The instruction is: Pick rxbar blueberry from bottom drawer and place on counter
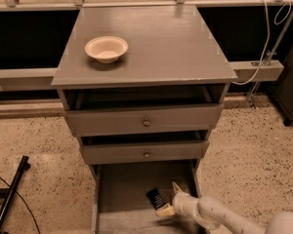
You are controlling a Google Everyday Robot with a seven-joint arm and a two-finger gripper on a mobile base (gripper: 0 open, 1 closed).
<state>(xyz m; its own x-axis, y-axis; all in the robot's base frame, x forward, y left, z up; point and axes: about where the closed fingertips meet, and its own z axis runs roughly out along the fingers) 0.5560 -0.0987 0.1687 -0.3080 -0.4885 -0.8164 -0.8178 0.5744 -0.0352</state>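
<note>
tool (167, 198): I see it low in the bottom drawer (122, 189), fingers spread, gripping nothing
snack bar (156, 198): flat on the drawer floor, just left of my tool
bowl (106, 48): on the table (161, 43)

Lab: terrazzo floor (39, 145), pincer (169, 198) in bottom drawer (122, 189)

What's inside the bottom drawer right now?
The rxbar blueberry lies flat in the bottom drawer, the open claw just beside it. The arm hides the near right corner.
</note>
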